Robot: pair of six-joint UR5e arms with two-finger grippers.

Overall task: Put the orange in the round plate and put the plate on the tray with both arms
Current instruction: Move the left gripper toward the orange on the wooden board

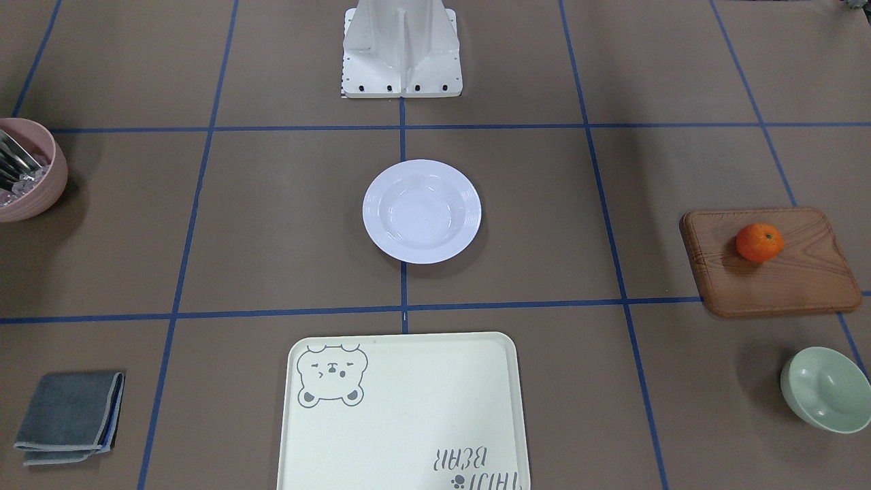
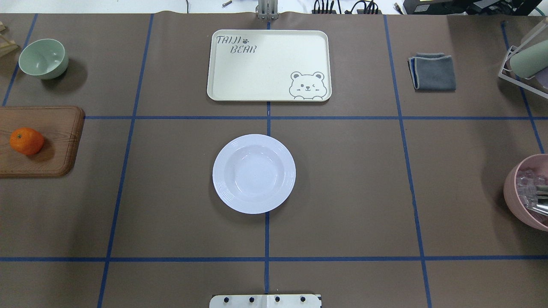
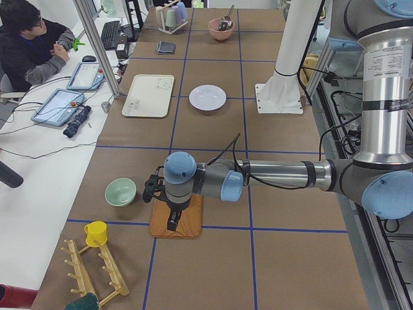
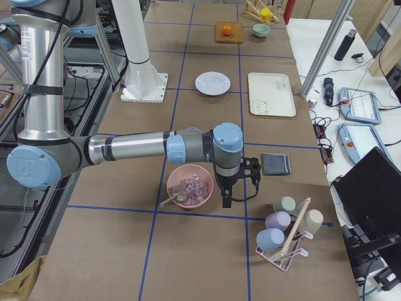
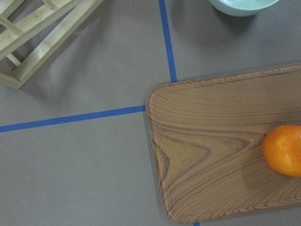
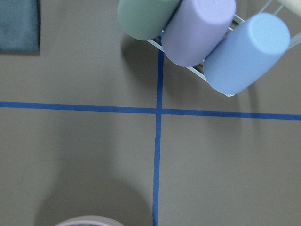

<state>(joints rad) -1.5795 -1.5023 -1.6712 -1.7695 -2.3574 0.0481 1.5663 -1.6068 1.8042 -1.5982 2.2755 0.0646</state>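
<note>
The orange (image 1: 759, 242) lies on a brown wooden board (image 1: 776, 269) at the table's left end, also seen as the orange (image 5: 283, 149) at the right edge of the left wrist view. The round plate (image 2: 254, 173) sits empty at the table's middle. Beyond it lies the tray (image 2: 269, 64), bare. In the exterior left view my left gripper (image 3: 171, 226) hangs over the board; it is open. My right gripper (image 4: 225, 203) hangs beside a pink bowl (image 4: 190, 186) at the other end; it is open too.
A pale green bowl (image 2: 43, 58) stands beyond the board. A folded grey cloth (image 2: 433, 71) lies at the far right. A rack of cups (image 6: 202, 33) sits past the pink bowl. A wooden mug stand (image 5: 42, 33) is near the board. A person (image 3: 29, 45) sits at a side desk.
</note>
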